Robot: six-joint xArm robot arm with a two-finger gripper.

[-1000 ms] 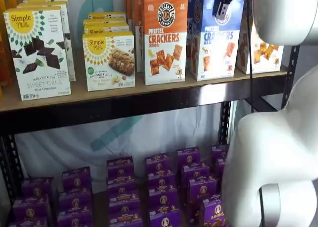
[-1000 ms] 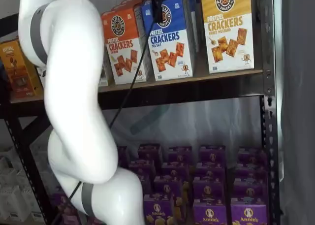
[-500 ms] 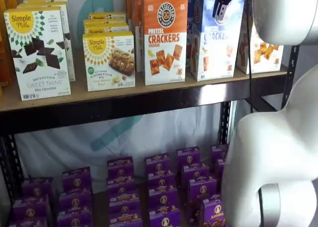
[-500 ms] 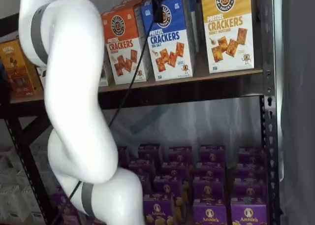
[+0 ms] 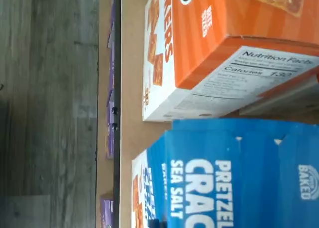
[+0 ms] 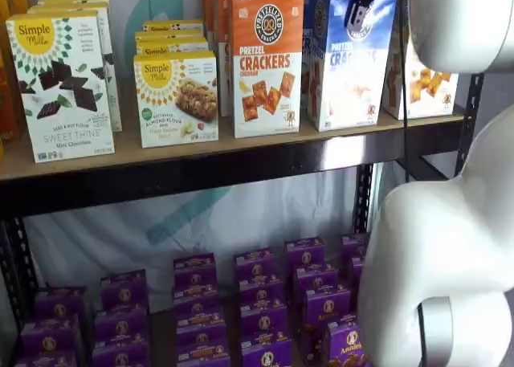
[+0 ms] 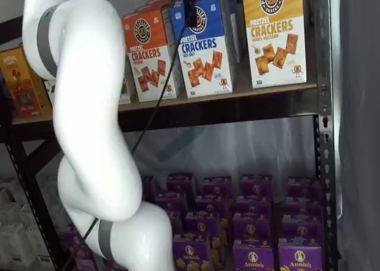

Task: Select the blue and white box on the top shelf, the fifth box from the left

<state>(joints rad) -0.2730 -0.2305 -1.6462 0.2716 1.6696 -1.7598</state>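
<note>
The blue and white box [image 6: 349,70] stands on the top shelf [image 6: 241,146] between an orange and a yellow cracker box; both shelf views show it [image 7: 205,51]. Its print looks smeared in a shelf view. My gripper [image 6: 359,6] hangs at the box's upper edge, with one black finger [image 7: 190,10] lying over the blue front near the round logo. The other finger is hidden, so no gap shows and I cannot tell whether the box is gripped. The wrist view looks down on the box's blue top [image 5: 224,178], with no fingers showing.
An orange Pretzel Crackers box [image 6: 267,62] stands close beside the blue one, and a yellow one [image 7: 276,34] on its other side. Simple Mills boxes [image 6: 60,82] fill the shelf's left part. Purple boxes [image 6: 261,303] fill the lower shelf. My white arm [image 7: 89,134] blocks part of both shelf views.
The blue and white box's front has gone blurry and shifted slightly, as if nudged. The gripper stays at the box's top edge; the arm has barely moved.
</note>
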